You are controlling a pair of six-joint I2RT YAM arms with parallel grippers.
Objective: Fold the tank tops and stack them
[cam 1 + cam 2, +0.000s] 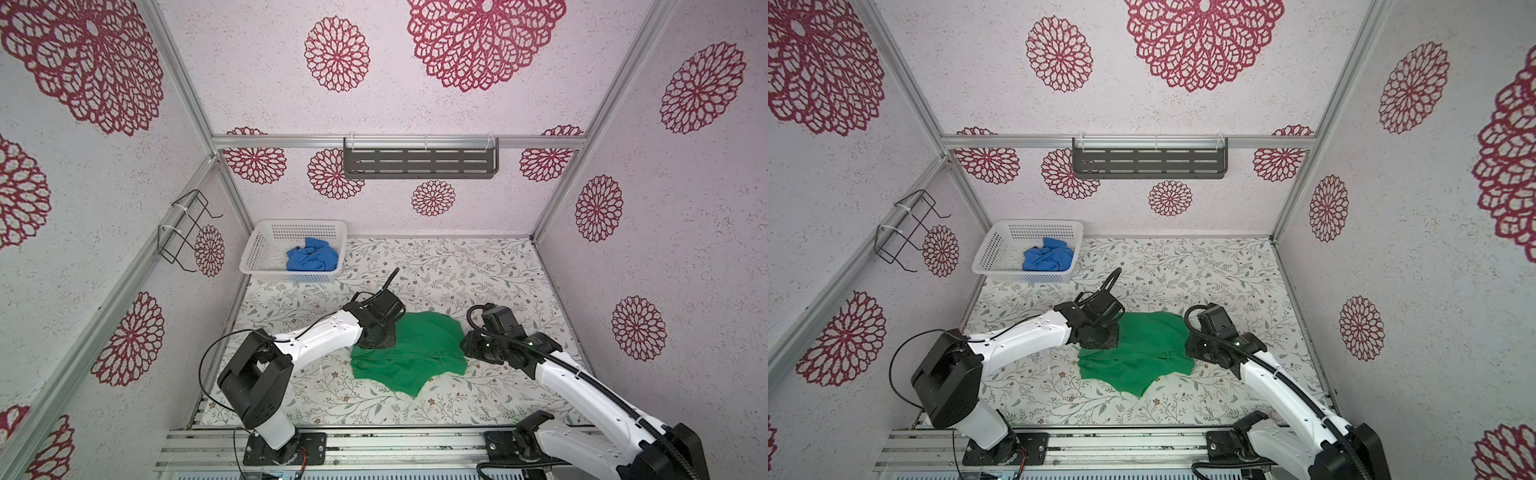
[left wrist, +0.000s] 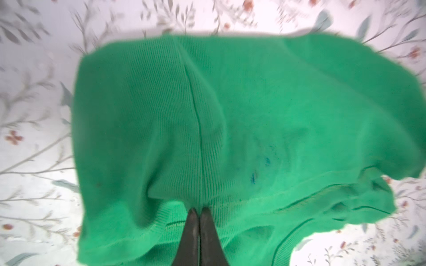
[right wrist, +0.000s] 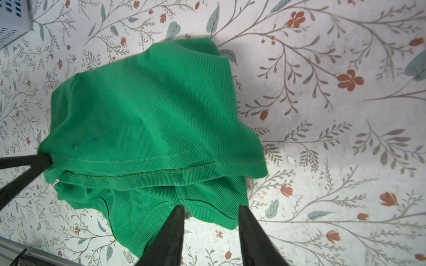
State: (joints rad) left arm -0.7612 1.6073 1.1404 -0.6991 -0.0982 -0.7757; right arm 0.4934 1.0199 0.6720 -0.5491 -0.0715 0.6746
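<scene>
As it lies half folded, green tank top [image 1: 409, 353]: looks soft, floppy; grab an edge.
Left gripper [image 2: 199, 210]: pinching its edge.
Right gripper [image 3: 211, 208]: jaws apart, empty.

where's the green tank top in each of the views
Top view: green tank top in the middle of the floral table cover.
Top view: green tank top, same middle spot.
Left wrist: fills most of the picture, edge pinched by left gripper.
Right wrist: just ahead of the open right gripper.
Shared landmark: floral table cover under it.
</scene>
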